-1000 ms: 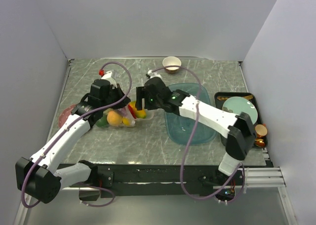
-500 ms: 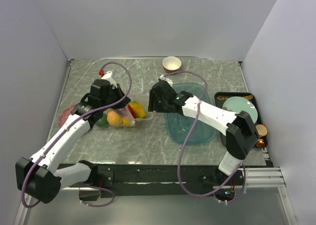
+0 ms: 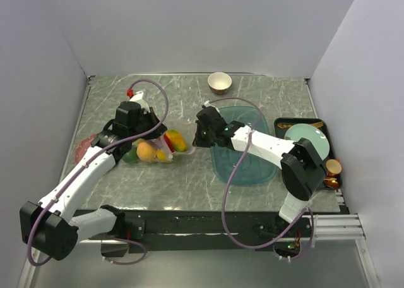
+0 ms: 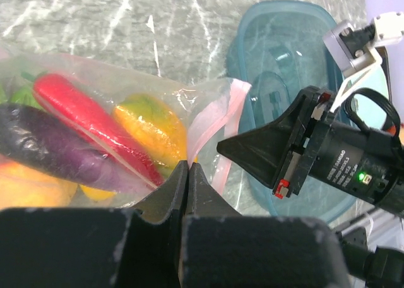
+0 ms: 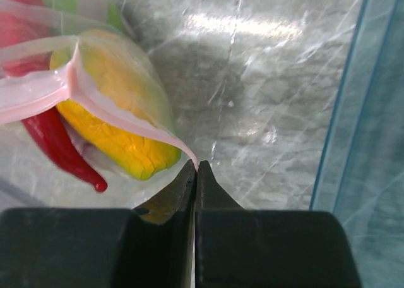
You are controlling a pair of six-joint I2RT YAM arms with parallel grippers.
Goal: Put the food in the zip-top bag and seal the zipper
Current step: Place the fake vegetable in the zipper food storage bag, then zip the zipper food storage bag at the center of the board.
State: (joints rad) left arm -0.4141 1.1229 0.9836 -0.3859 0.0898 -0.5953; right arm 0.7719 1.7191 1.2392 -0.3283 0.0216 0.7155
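Honestly, this looks dicey. The bag (image 3: pixel 154 150) lies on the table just left of the teal tray (image 3: pixel 221 168), stuffed with the food (image 4: pixel 76 105), and its mouth isn't sealed. The left claw (image 4: pixel 188 165) is pinched shut on the mouth edge. The right claw (image 5: pixel 194 167) nips only the very tip of the pink zipper (image 5: pixel 38 89). If that thin bite slips, or the yellow fruit (image 5: pixel 120 130) bulging at the mouth wedges between the strips, it won't close.

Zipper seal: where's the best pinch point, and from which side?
The zipper's end corner, approached from the teal tray side. There the thin, flat strip sticks out clear of the bulging food, so jaws can clamp across it. The right gripper is shut on that corner.
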